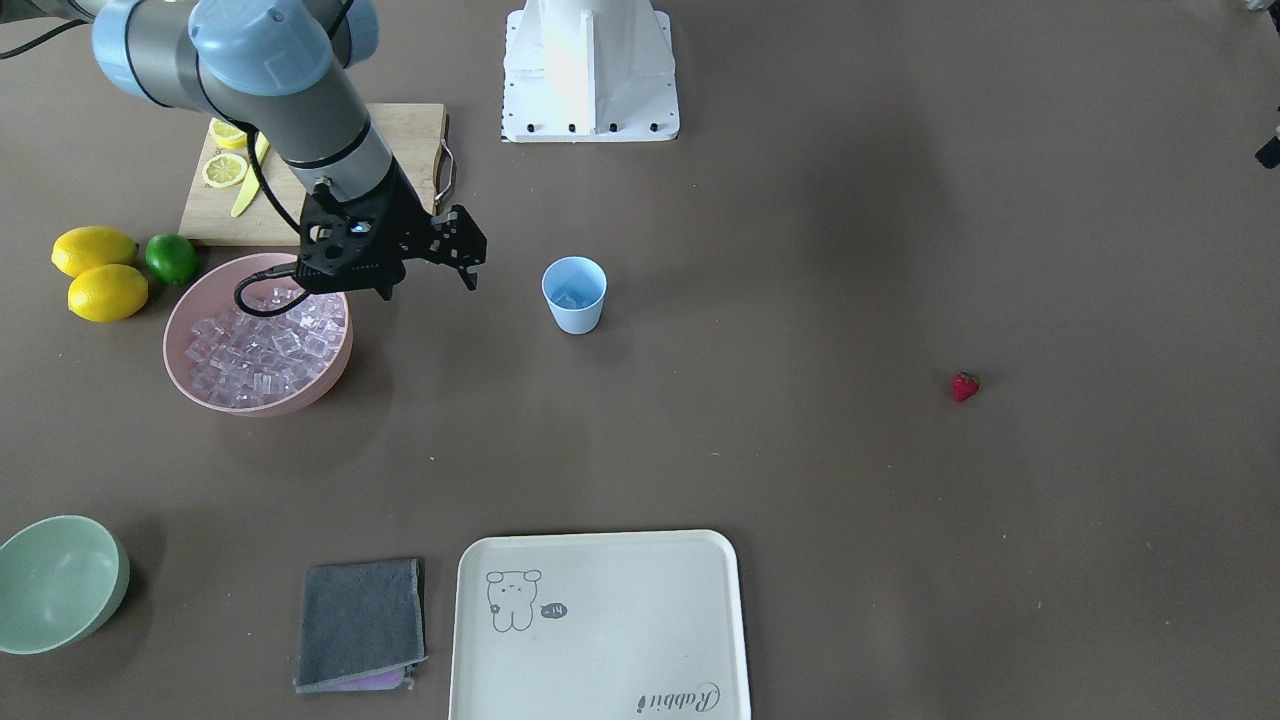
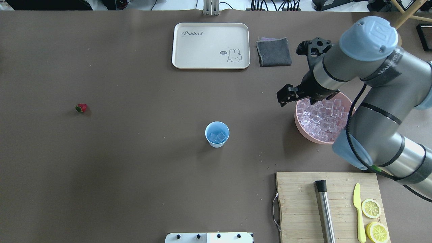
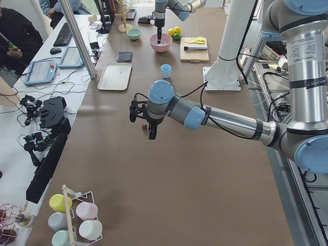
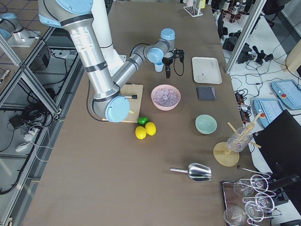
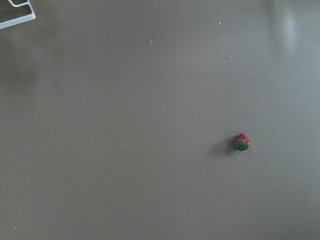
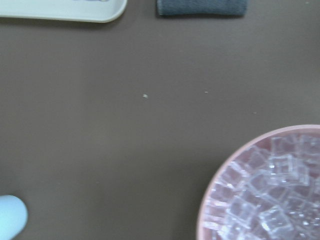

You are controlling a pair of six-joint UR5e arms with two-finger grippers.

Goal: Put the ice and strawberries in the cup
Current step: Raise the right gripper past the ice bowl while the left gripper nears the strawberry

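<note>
Our right gripper hangs near the pink bowl holding clear ice cubes, fingers spread and empty. We should centre the left gripper, whose fingers are open, over the small red strawberry lying well apart.

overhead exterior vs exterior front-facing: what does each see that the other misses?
Only overhead exterior: the steel rod lying on the cutting board. In front-facing the arm covers that spot.

Only front-facing: two lemons, the lime and the pale green bowl.

Both: the cup with ice in it, the strawberry alone on the table, the pink bowl of cubes, the tray, the grey cloth, and the right gripper by the pink bowl, fingers apart and empty.
</note>
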